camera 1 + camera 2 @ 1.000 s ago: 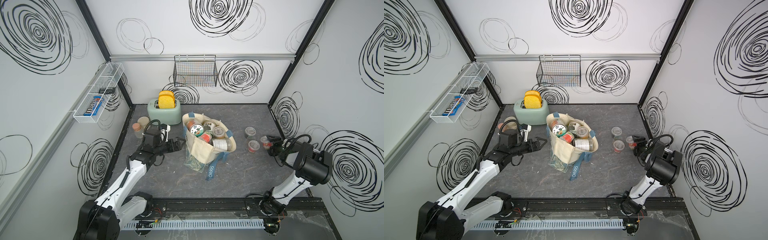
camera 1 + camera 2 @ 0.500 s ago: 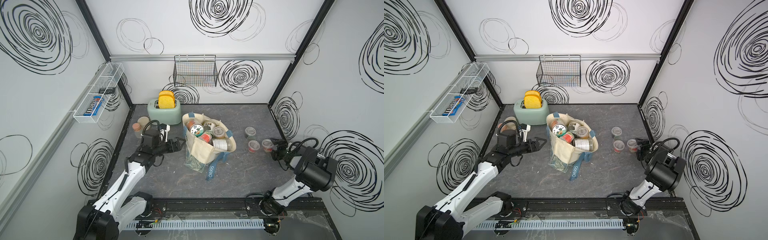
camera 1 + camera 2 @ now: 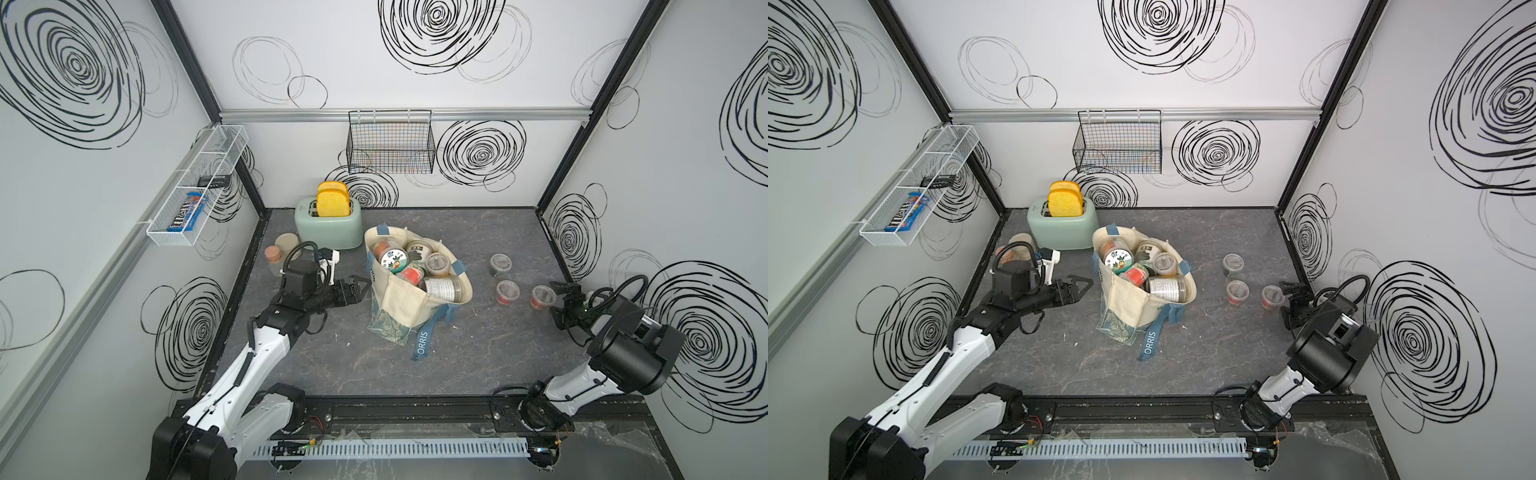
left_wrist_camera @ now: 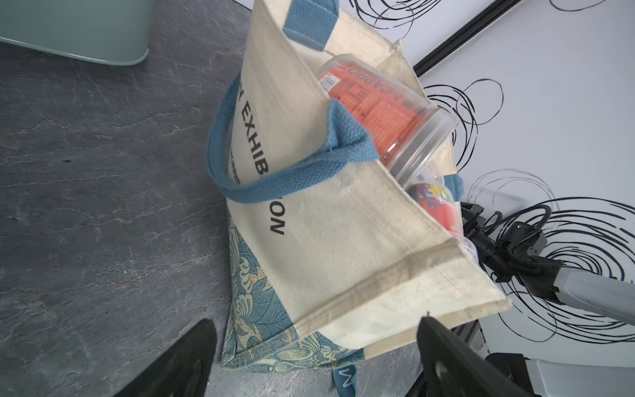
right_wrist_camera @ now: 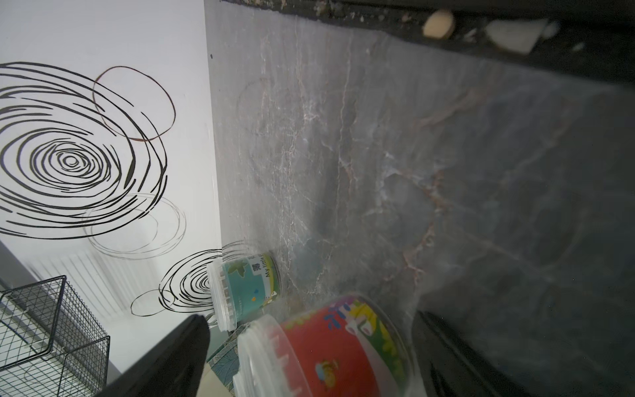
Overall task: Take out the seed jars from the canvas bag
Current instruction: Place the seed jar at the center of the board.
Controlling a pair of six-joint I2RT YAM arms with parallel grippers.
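Though three small clear round seed jars [image 3: 507, 292] stand outside, the cream canvas bag [image 3: 399, 299] looks nearly full; left gripper [image 3: 363, 289] and right gripper [image 3: 556, 303] gape wide.

We can read "EXHIB" and "ON" on the canvas bag [image 4: 326, 240], "ORRIS" on its blue strap [image 3: 422, 345], and "My little" on a green-blue seed jar [image 5: 247, 285].

My left gripper [image 3: 360, 286] hangs spread just left of the canvas bag [image 3: 399, 299]. Its cream wall blocks me sideways, so only the open top, crowded with seed jars [image 3: 436, 264], gives entry. The toaster [image 3: 328, 230] shuts the far left. Bare table [image 3: 332, 353] lies near the bag. On the right, three loose jars [image 3: 507, 292] stand before my right gripper [image 3: 557, 301], the nearest jar [image 3: 542, 297] at its parted jaws.
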